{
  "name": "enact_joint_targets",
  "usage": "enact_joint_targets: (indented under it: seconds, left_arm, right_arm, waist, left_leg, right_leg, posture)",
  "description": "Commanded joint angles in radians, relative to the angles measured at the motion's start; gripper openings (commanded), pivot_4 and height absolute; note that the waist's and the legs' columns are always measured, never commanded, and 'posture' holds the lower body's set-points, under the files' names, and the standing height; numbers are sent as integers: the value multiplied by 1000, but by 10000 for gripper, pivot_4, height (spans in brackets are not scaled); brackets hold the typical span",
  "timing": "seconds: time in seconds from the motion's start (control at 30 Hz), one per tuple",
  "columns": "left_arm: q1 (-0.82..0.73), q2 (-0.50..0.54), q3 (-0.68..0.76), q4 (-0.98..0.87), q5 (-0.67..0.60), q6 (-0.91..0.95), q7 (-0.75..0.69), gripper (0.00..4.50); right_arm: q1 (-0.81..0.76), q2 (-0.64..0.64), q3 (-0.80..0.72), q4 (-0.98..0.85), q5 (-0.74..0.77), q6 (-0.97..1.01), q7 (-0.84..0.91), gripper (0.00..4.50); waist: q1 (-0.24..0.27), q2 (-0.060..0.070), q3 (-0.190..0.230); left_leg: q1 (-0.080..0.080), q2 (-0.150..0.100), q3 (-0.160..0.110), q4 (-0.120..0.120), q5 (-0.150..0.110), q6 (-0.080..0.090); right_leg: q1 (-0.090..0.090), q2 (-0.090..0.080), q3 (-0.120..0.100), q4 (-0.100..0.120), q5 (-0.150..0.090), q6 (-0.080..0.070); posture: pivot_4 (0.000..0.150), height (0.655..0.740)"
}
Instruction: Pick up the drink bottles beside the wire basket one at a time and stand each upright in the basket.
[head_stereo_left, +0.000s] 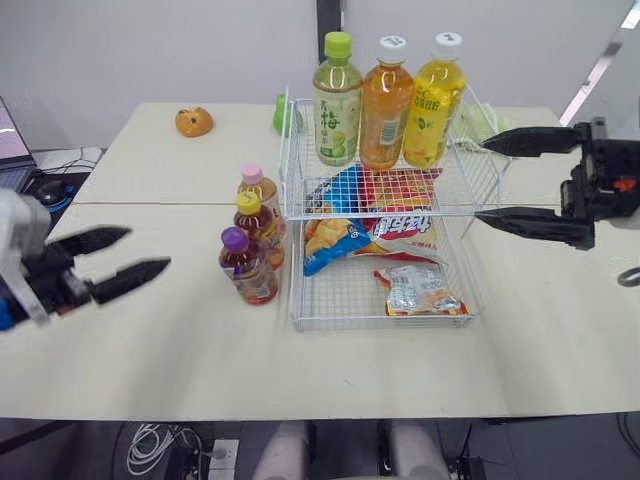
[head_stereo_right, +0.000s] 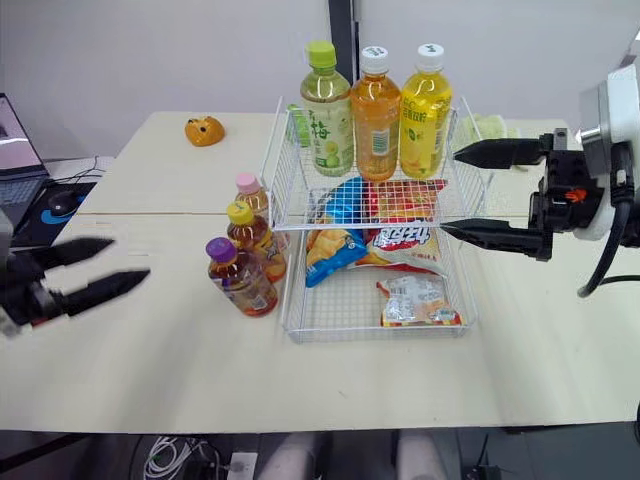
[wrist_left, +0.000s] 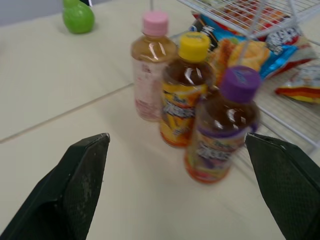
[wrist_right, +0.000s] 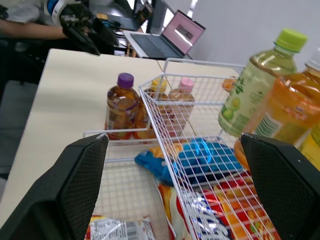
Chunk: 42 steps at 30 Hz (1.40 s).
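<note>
Cream open tabletop (head_stereo_left: 190, 340) between wide left hand (head_stereo_left: 148, 249) and purple-capped bottle (head_stereo_left: 248, 268); right hand (head_stereo_left: 482, 180) wide.

Bright, even room light, faint soft shadows on the table (head_stereo_left: 180, 340), small glints on the purple-capped bottle (wrist_left: 222, 137).

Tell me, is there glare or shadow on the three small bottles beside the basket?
Left wrist view: white glints on the shoulders of the yellow-capped bottle and the purple-capped bottle. Left eye view: even light, only faint, soft shadows on the table.
</note>
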Motion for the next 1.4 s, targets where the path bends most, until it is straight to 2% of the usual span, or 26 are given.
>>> enact_joint_targets:
  seconds: [0.03,0.1,0.3,0.4,0.57,0.8,1.2,1.3,1.4]
  left_arm:
    - [19,-62,57,-150,-112,61,119,44872]
    - [6,-138,45,-228,-175,93,238,44872]
    - [-69,-322,-100,-378,-224,85,587,44872]
    - [-128,-406,-228,-427,-196,75,761,44872]
    - [-202,-436,-405,-397,-79,62,951,44872]
    - [-244,-474,-591,-339,46,31,1077,44872]
    - [-229,-463,-662,-312,137,-14,1077,44872]
    - [-213,-478,-674,-315,141,-11,1079,39148]
    - [-206,-485,-684,-310,145,-11,1074,30135]
  right_arm:
    - [-38,13,8,14,5,-5,29,45000]
    - [-45,28,18,18,0,-8,33,45000]
    - [-51,40,24,13,-6,-7,46,45000]
    - [-53,34,21,8,-5,-4,51,45000]
    - [-47,31,15,4,-5,-5,59,45000]
    - [-43,31,14,3,-10,-12,67,45000]
    - [-61,49,24,12,-20,-21,57,45000]
    - [-62,50,23,10,-20,-21,54,45000]
    - [-62,54,22,6,-21,-20,50,45000]
  waist:
    - [12,0,0]
    - [22,-1,0]
    - [28,-1,-1]
    - [29,-1,-1]
    - [29,-1,-1]
    - [28,-1,-1]
    - [29,-1,-1]
    - [29,-1,-1]
    - [29,-1,-1]
  left_leg:
    - [1,0,0,0,0,0]
    - [2,0,1,0,0,0]
    - [3,-1,3,1,0,0]
    - [4,-1,6,0,0,0]
    - [6,0,11,0,0,0]
    - [6,0,14,0,-1,1]
    - [6,1,14,0,-1,1]
    - [6,1,14,-1,-1,1]
    - [6,1,14,-1,-1,1]
  right_leg:
    - [1,0,0,0,0,0]
    - [2,0,1,-1,0,0]
    - [2,1,3,0,1,1]
    - [2,2,5,0,1,1]
    - [2,3,8,1,1,1]
    - [2,4,11,1,1,2]
    - [2,4,11,0,1,2]
    - [2,4,11,-1,1,2]
    - [2,4,11,-1,1,2]
  posture:
    - [1500,7400]
    - [1500,7400]
    - [1500,7400]
    - [1500,7400]
    - [1500,7400]
    - [1500,7400]
    - [1500,7400]
    - [1500,7400]
    - [1500,7400]
